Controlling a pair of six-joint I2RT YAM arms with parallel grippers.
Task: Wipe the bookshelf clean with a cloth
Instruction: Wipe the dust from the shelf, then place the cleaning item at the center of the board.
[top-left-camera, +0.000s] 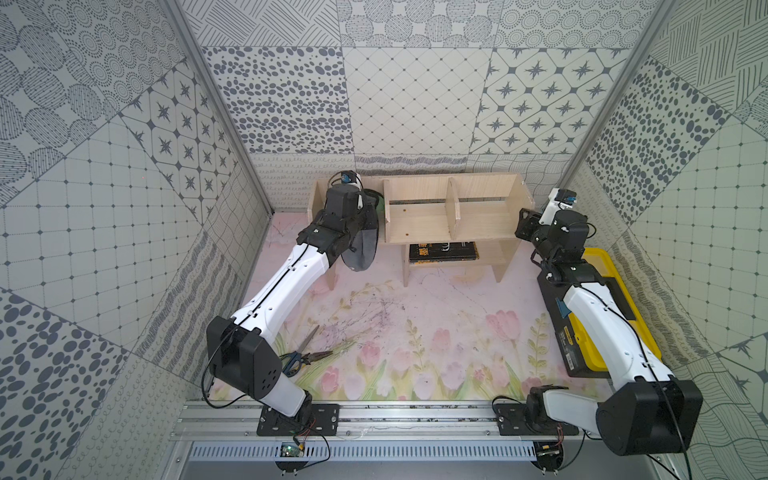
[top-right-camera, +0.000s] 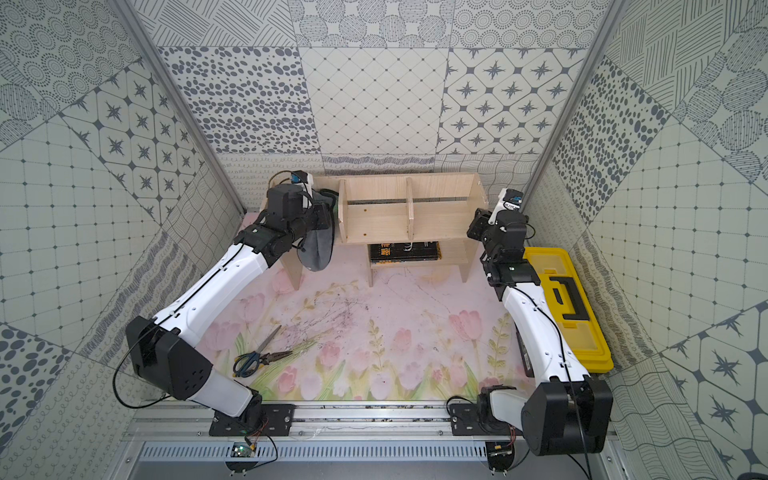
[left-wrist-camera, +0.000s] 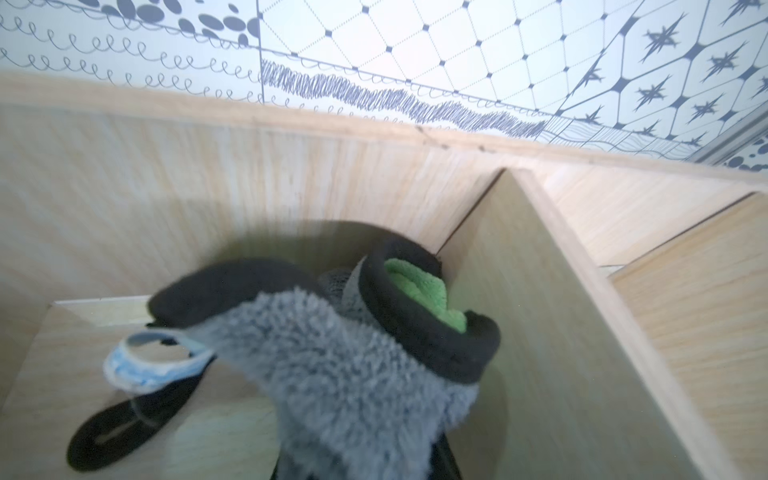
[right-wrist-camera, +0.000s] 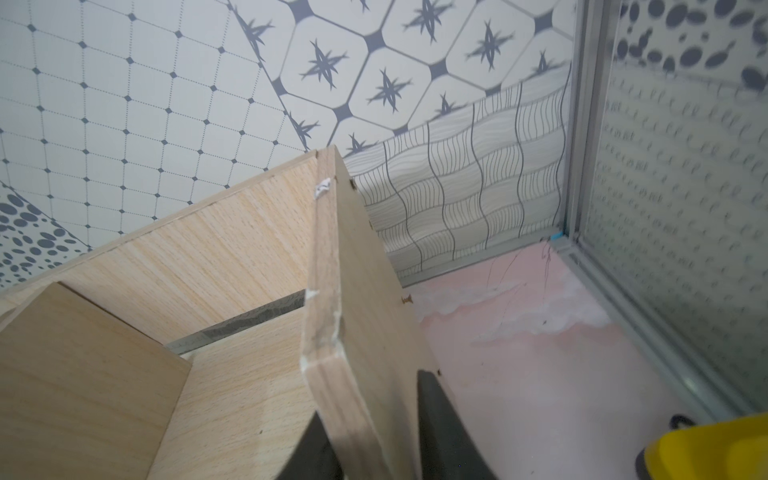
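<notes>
On the desk (top-left-camera: 436, 307), a pink surface printed with tulips, I see a pair of blue-handled scissors (top-left-camera: 303, 351) near the front-left corner, blades parted.

The left arm (top-left-camera: 291, 274) reaches towards the far-left corner. The left jaws are closed on the soft microfibre cloth (top-left-camera: 361, 253), which is grey on one face and green on the other, with dark edging. In the left wrist view the cloth is bunched in the leftmost compartment of the top tier, against the left upright divider. In both top views a grey fold hangs over that tier's front edge.

The low pale-wood bookshelf (top-left-camera: 419, 224) stands along the far edge of the desk. A black book with yellow lettering (top-left-camera: 442, 251) lies flat on its short lower shelf.

The right arm (top-left-camera: 594, 316) reaches the bookshelf's right side panel. In the right wrist view the right jaws stand parted, with one of the dark fingers (right-wrist-camera: 444, 436) on each side of the panel's front edge. I cannot tell whether they press it.

The yellow-and-black plastic toolbox (top-right-camera: 590, 340) lies along the right edge, partly under the right arm.
</notes>
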